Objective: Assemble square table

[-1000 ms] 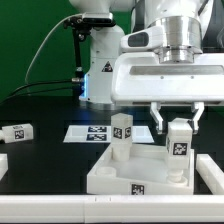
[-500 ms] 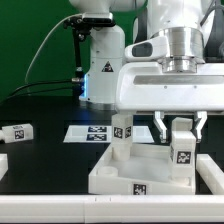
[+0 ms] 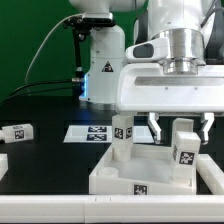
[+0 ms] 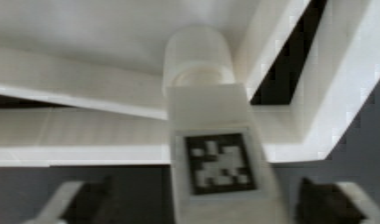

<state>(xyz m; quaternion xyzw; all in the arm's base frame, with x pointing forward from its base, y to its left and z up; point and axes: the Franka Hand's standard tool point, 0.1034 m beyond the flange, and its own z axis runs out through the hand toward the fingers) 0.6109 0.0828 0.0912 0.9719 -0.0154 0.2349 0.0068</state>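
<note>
The white square tabletop (image 3: pixel 128 176) lies on the dark table with its thick rim up. One tagged white leg (image 3: pixel 121 136) stands upright at its far corner. A second tagged leg (image 3: pixel 183 143) leans toward the front at the corner on the exterior view's right. My gripper (image 3: pixel 181 127) is open and straddles the top of this second leg, with a gap on each side. In the wrist view the leg (image 4: pixel 208 110) runs between the dark fingers of my gripper (image 4: pixel 208 202) down to the tabletop's corner (image 4: pixel 98 135). A loose tagged leg (image 3: pixel 17 132) lies at the exterior view's left.
The marker board (image 3: pixel 88 132) lies flat behind the tabletop. A white rail (image 3: pixel 90 211) runs along the front edge. Another white part (image 3: pixel 2 165) shows at the left edge, and a white block (image 3: pixel 211 172) stands at the right. The arm's base (image 3: pixel 100 60) is behind.
My gripper's fingers have spread apart and let go of the right-hand leg. The hand has sunk slightly. The leg tips toward the front in the tabletop.
</note>
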